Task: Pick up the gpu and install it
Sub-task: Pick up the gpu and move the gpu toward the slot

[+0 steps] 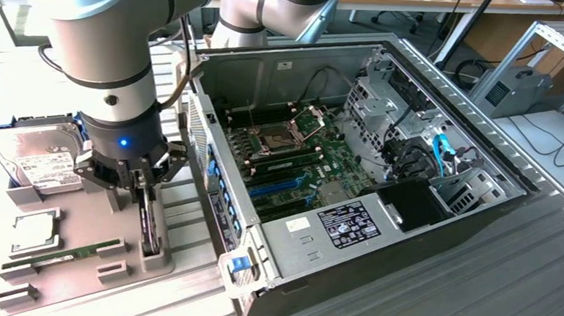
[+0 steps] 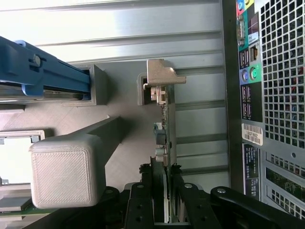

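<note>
Green circuit board, seen edge-on, runs straight out from between the fingers [image 2: 145, 191]: this is the graphics card [image 2: 166, 125], standing on its long edge in a slot of the grey holder [image 2: 125, 125]. The gripper [image 2: 161, 175] has its fingers drawn partway in, one against each face of the card, and it looks clamped on the card near the middle of its length. At one end of the card is the silver end bracket [image 2: 162, 76], hooked over a post of the holder.

In the exterior view the gripper [image 1: 144, 188] stands upright over the card [image 1: 150, 231], which has not yet left its slot. On the other side of the fingers from the open computer case [image 1: 258, 230] lie a hard drive [image 1: 32, 159] and a memory stick [image 1: 65, 251].

The card is probably light and stiff, but fragile. The board edge is thin, and the small parts and the contact strip should not be squeezed or scraped. The sound hold is across the two flat faces, high on the free long edge and away from the bracket, as the fingers are now. Even a grip near the middle may let the bracket end sag or twist. The smooth faces could slip if the squeeze is light.
</note>
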Controlling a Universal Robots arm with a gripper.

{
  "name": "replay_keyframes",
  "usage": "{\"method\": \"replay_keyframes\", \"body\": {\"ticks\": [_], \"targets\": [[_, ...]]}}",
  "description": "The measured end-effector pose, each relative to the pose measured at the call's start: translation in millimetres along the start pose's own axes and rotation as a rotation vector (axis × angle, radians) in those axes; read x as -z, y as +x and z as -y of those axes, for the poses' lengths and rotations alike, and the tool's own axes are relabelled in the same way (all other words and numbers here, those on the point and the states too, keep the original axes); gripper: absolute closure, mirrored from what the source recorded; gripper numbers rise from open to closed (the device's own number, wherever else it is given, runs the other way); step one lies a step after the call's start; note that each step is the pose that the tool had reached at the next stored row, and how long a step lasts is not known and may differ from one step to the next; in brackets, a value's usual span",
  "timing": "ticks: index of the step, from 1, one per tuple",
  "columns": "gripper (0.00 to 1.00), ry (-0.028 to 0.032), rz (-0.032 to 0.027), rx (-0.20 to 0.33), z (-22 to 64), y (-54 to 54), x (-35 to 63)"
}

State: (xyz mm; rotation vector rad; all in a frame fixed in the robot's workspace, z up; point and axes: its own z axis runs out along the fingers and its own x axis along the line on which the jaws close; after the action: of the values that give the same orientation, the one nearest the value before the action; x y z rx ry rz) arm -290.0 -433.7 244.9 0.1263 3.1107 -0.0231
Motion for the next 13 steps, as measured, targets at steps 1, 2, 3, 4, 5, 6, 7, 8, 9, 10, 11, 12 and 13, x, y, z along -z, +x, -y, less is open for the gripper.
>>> {"method": "replay_keyframes", "body": {"ticks": [1, 2, 3, 4, 5, 6, 7, 8, 9, 10, 11, 12, 13], "targets": [[0.73, -0.0001, 0.0001, 0.000, 0.0, 0.0, 0.2], [0.73, 0.0000, 0.0000, 0.000, 0.0, 0.0, 0.6], [0.73, 0.0000, 0.0001, 0.000, 0.0, -0.1, 1.7], [0.73, 0.0000, 0.0000, 0.000, 0.0, -0.1, 1.9], [0.73, 0.0000, 0.0000, 0.000, 0.0, -0.1, 2.1], [0.73, 0.0001, -0.0001, 0.000, 0.0, -0.1, 2.4], [0.73, 0.0000, 0.0000, 0.000, 0.0, -0.1, 2.6], [0.73, 0.0000, 0.0000, 0.000, 0.0, -0.1, 2.9], [0.73, 0.0000, -0.0001, 0.000, 0.0, -0.1, 3.2], [0.73, 0.0001, -0.0001, 0.000, 0.1, -0.1, 3.7], [0.73, 0.0001, -0.0001, 0.000, 0.1, -0.1, 4.1], [0.73, 0.0000, 0.0000, 0.000, 0.1, -0.1, 4.4], [0.73, 0.0000, 0.0000, 0.000, 0.1, -0.1, 4.9]]}}
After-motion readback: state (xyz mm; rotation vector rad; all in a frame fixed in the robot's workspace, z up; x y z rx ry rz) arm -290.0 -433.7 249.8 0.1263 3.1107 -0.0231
